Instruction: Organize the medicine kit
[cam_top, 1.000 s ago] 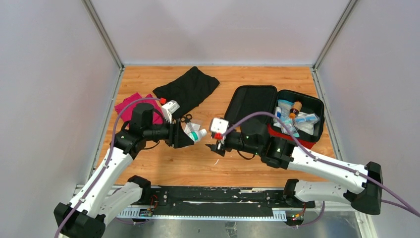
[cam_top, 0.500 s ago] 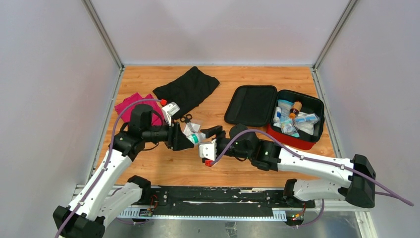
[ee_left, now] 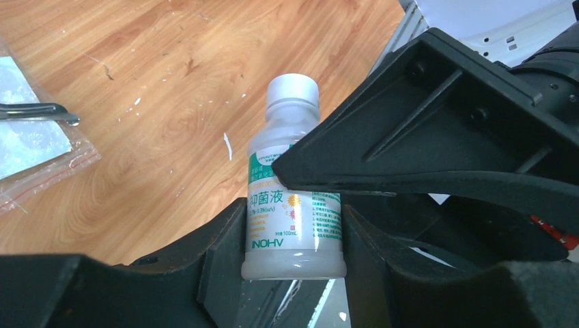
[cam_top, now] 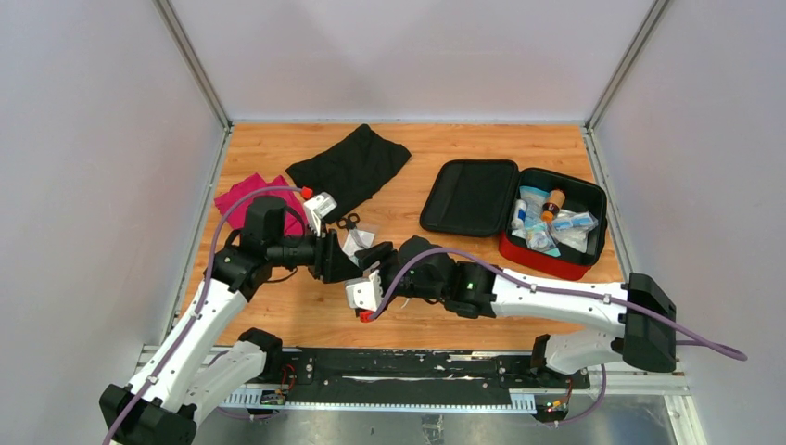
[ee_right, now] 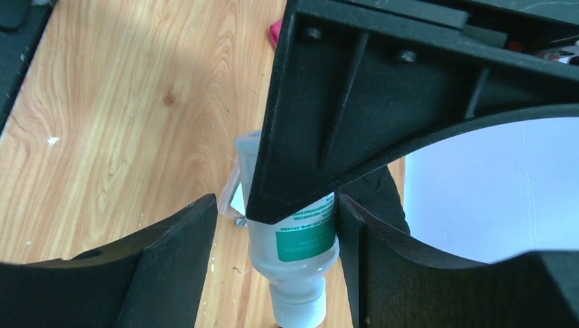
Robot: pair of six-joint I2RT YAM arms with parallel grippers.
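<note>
Handover in progress above the wooden table [cam_top: 306, 306]. The left gripper [cam_top: 341, 260] is clamped at a moderate width on the lower body of a small translucent plastic bottle with a white cap and green-and-white label [ee_left: 295, 222], held clear of the table surface. Change noted over the last second: the right gripper [cam_top: 374, 257], which was already near mid-table, has turned and moved a little left and now meets the left one. Its jaws stand wide and straddle the bottle; the right wrist view shows a gap on one side, so it has hold of nothing yet. The medicine kit, a rounded-square red zip-around soft case with black lining [cam_top: 549, 263], lies open at the far right of the table, well apart from both grippers, its tray holding packets, tubes and a small brown bottle. A clear zip bag with scissors [cam_top: 353, 230], a black cloth [cam_top: 352, 165] and a magenta cloth [cam_top: 236, 197] remain outside the kit. Assessment: the bottle appears bound for the kit via the right arm; the right jaws must close before the left lets go, or it may drop
</note>
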